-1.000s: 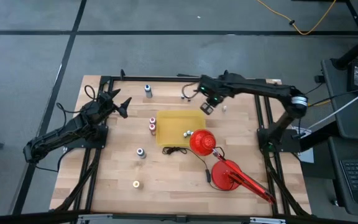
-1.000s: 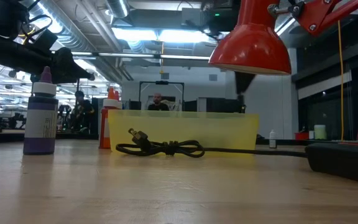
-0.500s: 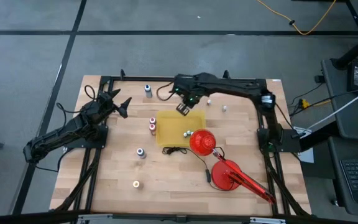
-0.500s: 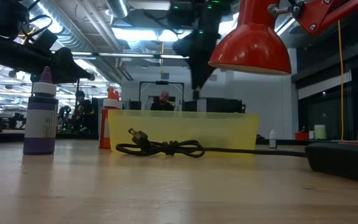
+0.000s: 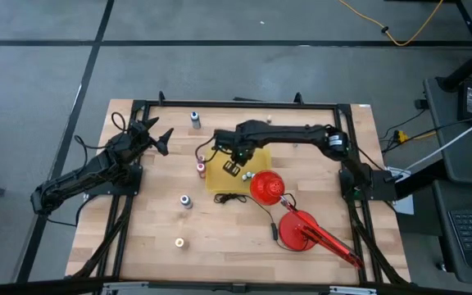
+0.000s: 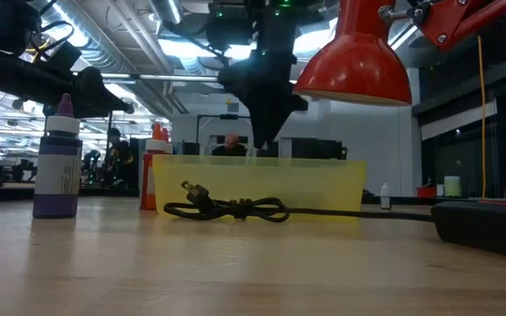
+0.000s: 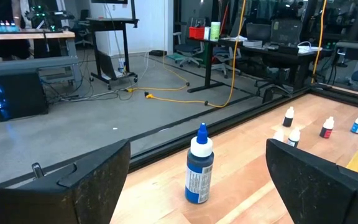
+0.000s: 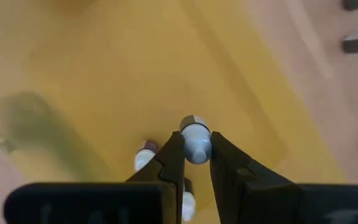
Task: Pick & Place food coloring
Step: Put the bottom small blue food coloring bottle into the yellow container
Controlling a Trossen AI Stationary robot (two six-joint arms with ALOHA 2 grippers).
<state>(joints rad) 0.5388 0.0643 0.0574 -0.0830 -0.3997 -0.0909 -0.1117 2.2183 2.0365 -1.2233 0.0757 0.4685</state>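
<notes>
The right gripper (image 5: 234, 170) now hangs over the yellow tray (image 5: 220, 160) — a second ago it was off near the table's far edge on the right side, and half a second ago just at the tray's far rim. Its jaws are pinched tight on a small food coloring bottle (image 8: 196, 142) with a pale blue-grey cap, held above the tray floor. In the right wrist view another bottle (image 8: 145, 155) lies in the tray just below the fingers (image 8: 169, 165). In the low view the dark gripper points down right above the tray's wall (image 6: 323, 189), where a second ago only the room behind filled that space.

The left gripper (image 5: 161, 139) waits at the table's left, unchanged, its jaws spread wide and empty. Ahead of it stands a blue-capped bottle (image 7: 199, 165) — untouched. Other bottles stay scattered: two red-topped ones (image 5: 201, 164) just beside the tray, one purple (image 5: 185, 201), one orange-yellow (image 5: 179, 242).
</notes>
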